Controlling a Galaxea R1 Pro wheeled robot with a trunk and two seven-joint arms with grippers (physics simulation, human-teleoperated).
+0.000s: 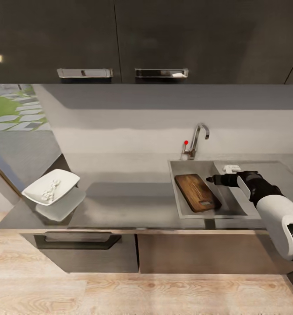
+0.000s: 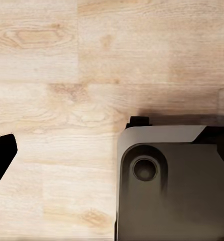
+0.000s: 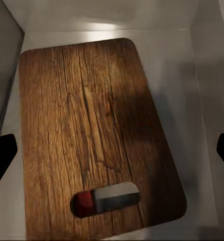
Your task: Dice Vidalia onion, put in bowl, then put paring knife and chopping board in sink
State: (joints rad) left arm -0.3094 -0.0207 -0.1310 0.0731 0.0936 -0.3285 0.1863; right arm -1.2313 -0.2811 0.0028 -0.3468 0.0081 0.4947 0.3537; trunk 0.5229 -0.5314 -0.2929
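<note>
Paring knife apparently lies under chopping board, directly below right gripper. Board rests inside sink. Gripper's 2 fingers spread apart, empty, above basin. Bowl with diced onion far off on countertop. Left gripper: state unclear.

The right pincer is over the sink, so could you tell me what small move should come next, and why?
Probably lift the right pincer clear of the sink: it is open and empty, the chopping board already lies in the basin with the paring knife apparently under it, and diced onion sits in the bowl.
</note>
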